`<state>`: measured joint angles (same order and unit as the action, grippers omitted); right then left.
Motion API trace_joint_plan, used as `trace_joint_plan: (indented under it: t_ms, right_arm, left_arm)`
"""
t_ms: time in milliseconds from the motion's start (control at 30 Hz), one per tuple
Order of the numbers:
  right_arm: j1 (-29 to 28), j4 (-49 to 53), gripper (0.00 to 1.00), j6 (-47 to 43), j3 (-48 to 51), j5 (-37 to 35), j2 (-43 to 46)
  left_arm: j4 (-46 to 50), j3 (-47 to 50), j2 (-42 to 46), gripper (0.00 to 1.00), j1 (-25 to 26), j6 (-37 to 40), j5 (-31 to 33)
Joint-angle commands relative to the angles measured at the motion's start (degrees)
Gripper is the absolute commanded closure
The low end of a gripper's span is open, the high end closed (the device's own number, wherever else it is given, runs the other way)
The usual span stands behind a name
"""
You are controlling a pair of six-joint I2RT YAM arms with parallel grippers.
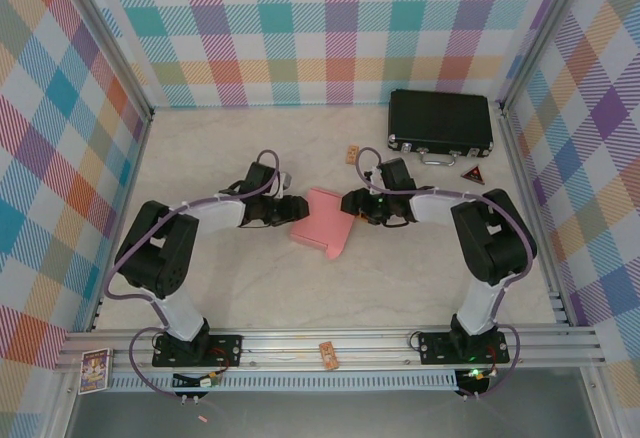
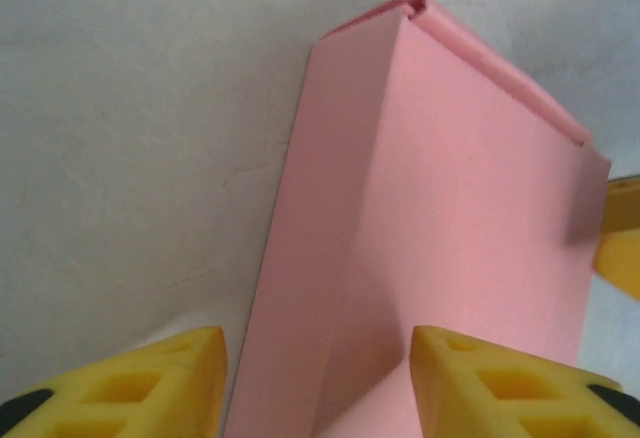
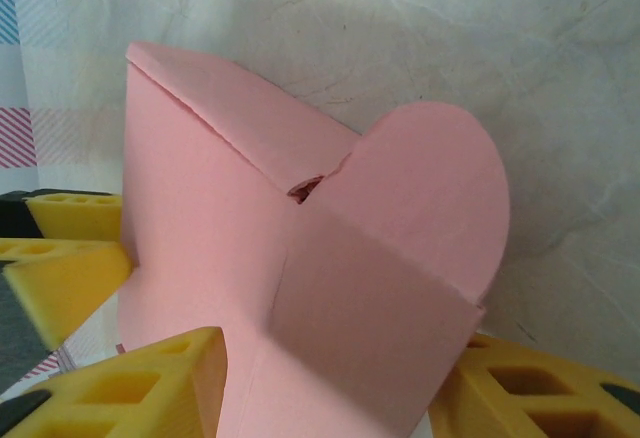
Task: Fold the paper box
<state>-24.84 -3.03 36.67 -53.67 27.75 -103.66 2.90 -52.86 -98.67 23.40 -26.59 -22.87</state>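
Observation:
The pink paper box (image 1: 322,223) lies tilted on the white table between my two arms. It is partly formed, with a creased side panel (image 2: 300,258) and a rounded flap (image 3: 440,178) standing loose at one end. My left gripper (image 1: 296,208) is at its left end. Seen from the left wrist, the left gripper (image 2: 318,383) has the box (image 2: 470,208) between its yellow fingers. My right gripper (image 1: 350,201) is at the right end. From the right wrist, the right gripper (image 3: 330,388) is part open around the box (image 3: 230,238). The left gripper's fingers (image 3: 70,278) show beyond it.
A black hard case (image 1: 440,123) with a handle sits at the back right. A small tan block (image 1: 352,153) and a dark triangle (image 1: 472,173) lie near it. Plaid walls close in three sides. Another small block (image 1: 327,355) rests on the front rail.

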Motion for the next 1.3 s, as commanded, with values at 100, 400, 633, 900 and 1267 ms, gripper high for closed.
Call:
trace_joint_plan:
  t_ms: [100, 400, 633, 900, 1267]
  right_arm:
    - [-0.3, -6.1, 0.46, 2.8, 1.9, 5.2, -1.7]
    - [-1.1, -12.4, 0.47, 6.2, 4.0, 7.8, -3.4]
    - [-1.5, -16.7, 0.5, 7.7, 4.4, 9.7, -2.7]
    - [-2.3, -15.7, 0.5, 7.3, 2.1, 10.0, 1.5]
    - [-3.3, -10.9, 0.5, 5.4, -2.6, 9.6, 3.2]
  left_arm:
    - [-3.9, -0.7, 1.5, 0.49, -1.5, -1.6, 2.0]
    - [-5.4, -1.4, -3.0, 0.59, -1.6, -0.1, -2.4]
    - [-7.5, 2.1, -3.0, 0.72, -1.6, -1.6, -1.7]
    - [-11.9, 5.7, -2.7, 0.76, -1.6, -4.9, -1.1]
    - [-15.8, 7.2, -1.7, 0.73, -1.7, -7.3, -2.5]
